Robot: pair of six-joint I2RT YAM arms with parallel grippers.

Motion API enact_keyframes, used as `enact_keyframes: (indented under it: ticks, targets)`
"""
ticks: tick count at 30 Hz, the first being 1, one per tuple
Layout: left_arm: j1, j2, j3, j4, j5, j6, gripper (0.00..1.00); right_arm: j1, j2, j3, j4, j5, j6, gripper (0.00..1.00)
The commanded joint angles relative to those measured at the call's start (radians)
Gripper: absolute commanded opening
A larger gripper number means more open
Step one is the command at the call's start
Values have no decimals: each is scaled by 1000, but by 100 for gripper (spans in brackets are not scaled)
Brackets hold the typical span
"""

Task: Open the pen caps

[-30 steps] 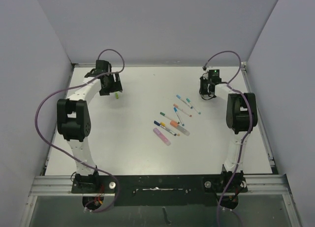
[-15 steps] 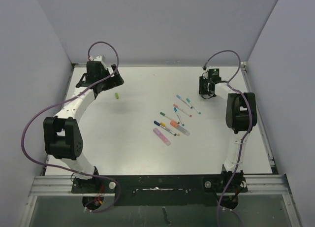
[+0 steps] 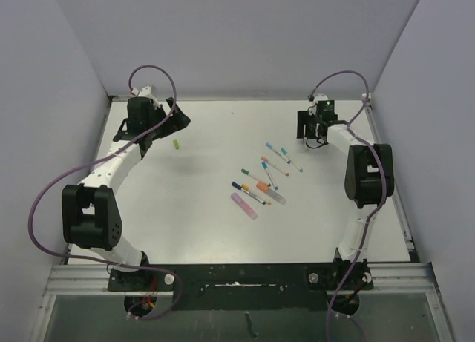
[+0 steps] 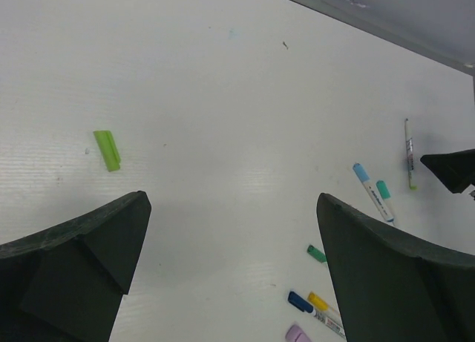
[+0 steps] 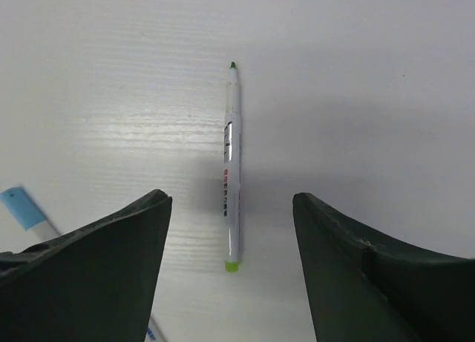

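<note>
White counter (image 3: 208, 171), grey walls: green pen cap (image 4: 107, 150) lies loose ahead-left of the L hand (image 4: 231, 208), which is spread wide & empty. R hand (image 5: 230, 197) is also parted, gripping nothing, w/ the uncapped pen body (image 5: 231, 156) flat on the counter betw. its jaws. Remaining pens (image 3: 260, 185), caps seemingly on, lie diagonal mid-counter, nearer the R arm.

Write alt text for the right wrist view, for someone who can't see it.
A thin white pen with a bare green tip lies on the white table between the two dark fingers of the open right gripper, touching neither. A light-blue cap pokes in at the left edge.
</note>
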Motion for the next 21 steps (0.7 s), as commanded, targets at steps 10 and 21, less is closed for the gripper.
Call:
enact_keyframes:
  ticks: [10, 21]
  targets:
    - [-4, -112, -81, 195, 122, -71, 98, 181, -278, -112, -164, -8, -84, 69]
    - [-6, -114, -84, 171, 139, -63, 98, 208, -361, -225, -264, 46, -102, 67]
